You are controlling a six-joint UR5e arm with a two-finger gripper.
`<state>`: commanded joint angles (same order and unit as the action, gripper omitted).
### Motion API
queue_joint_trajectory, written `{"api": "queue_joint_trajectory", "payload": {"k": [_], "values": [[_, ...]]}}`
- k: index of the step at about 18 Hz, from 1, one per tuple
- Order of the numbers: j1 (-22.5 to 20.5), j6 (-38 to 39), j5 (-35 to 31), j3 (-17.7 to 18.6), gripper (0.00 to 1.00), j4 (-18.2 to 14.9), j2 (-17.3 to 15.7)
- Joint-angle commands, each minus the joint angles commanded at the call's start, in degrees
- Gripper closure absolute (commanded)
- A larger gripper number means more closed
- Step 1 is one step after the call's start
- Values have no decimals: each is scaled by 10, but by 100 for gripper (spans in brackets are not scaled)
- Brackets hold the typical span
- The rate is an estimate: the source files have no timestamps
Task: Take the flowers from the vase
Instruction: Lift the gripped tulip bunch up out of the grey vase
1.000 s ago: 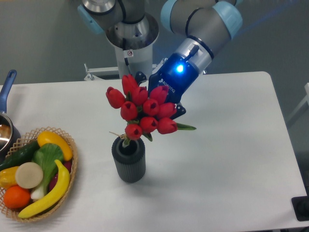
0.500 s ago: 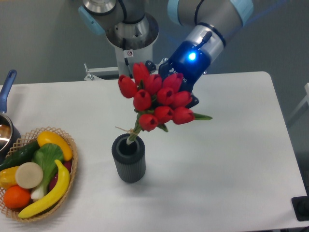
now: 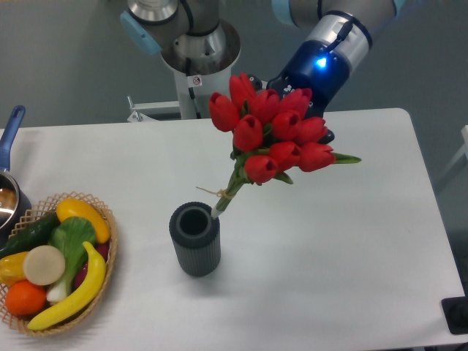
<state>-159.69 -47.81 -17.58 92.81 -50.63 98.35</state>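
White table: the gripper holds the flowers tilted above the vase. Its fingers are hidden behind the buds, their opening unclear. Stem ends hang just beside the vase's rim.

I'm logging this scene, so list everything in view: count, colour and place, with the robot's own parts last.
flowers: one bunch, red buds on green stems tied with string, lifted and tilted above the table centre, stem tips by the vase rim
vase: one, dark grey, ribbed, upright at front centre
wicker basket: one, tan, front left corner, holding mixed fruit and vegetables, among them a yellow banana and an orange
pot: one, metal with a blue handle, left edge, partly cut off
table: one, white
black object: one, at the right edge, cut off
arm: one, grey with light blue joints, top of the picture
gripper: one, dark blue, behind the buds; fingers hidden
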Motion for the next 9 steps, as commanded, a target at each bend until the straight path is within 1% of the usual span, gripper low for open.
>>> {"api": "queue_joint_trajectory", "payload": {"k": [9], "values": [[-4,-3,0,4,55,1,-3]]}}
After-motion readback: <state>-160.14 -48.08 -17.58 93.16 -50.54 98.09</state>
